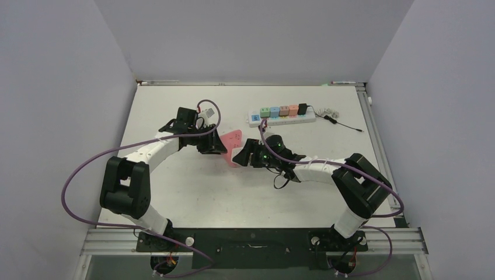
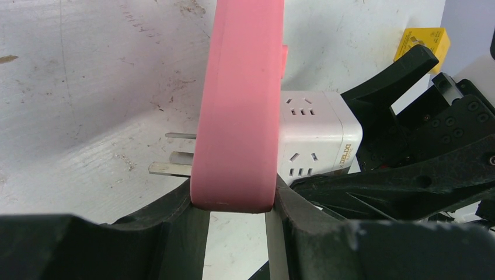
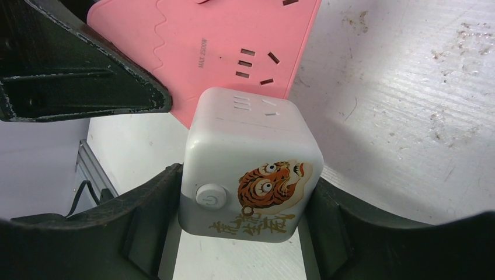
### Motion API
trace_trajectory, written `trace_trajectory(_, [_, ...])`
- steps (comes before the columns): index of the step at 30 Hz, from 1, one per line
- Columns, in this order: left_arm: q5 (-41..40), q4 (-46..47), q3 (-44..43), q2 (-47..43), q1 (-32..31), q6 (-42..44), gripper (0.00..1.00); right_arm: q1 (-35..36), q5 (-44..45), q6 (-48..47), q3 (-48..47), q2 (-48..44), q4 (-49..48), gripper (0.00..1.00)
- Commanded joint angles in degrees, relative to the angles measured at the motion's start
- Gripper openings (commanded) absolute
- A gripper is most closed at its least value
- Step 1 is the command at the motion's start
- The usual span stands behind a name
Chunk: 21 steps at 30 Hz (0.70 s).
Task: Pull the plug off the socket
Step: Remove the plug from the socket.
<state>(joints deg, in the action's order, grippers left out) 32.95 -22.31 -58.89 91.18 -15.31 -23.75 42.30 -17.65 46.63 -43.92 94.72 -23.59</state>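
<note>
Pink socket and white plug, each gripped at mid-counter
The left fingers clench the flat pink plastic socket board by its edge over the white counter. The right fingers grasp the white cube plug with a tiger print, which sits at the board's edge, with metal prongs jutting from its other side

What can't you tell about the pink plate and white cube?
- Whether the white plastic cube plug is free of the flat pink plastic socket plate: right wrist view, the cube's body hides its pins; left wrist view, the plate's edge hides part of them.
- The plate's upper end: left wrist view, cut off by the top edge.
- The small coloured cubes on the white power strip: top view, too small to identify.
</note>
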Motion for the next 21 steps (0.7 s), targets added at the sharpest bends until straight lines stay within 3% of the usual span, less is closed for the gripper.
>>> trace_trajectory(1, [-3.1, 3.0, -1.5, -1.8, 1.0, 2.9, 0.00, -0.4, -4.1, -1.7, -0.2, -5.0, -5.9, 0.05])
trace_trajectory(13, [-6.2, 3.8, -0.2, -2.3, 0.5, 1.2, 0.00, -0.3, -1.8, 3.9, -2.6, -0.9, -2.4, 0.05])
trace_trajectory(21, [-8.5, 3.0, -0.5, -2.2, -1.3, 1.8, 0.00, 1.2, 2.1, 5.2, -9.6, 3.6, 8.6, 0.05])
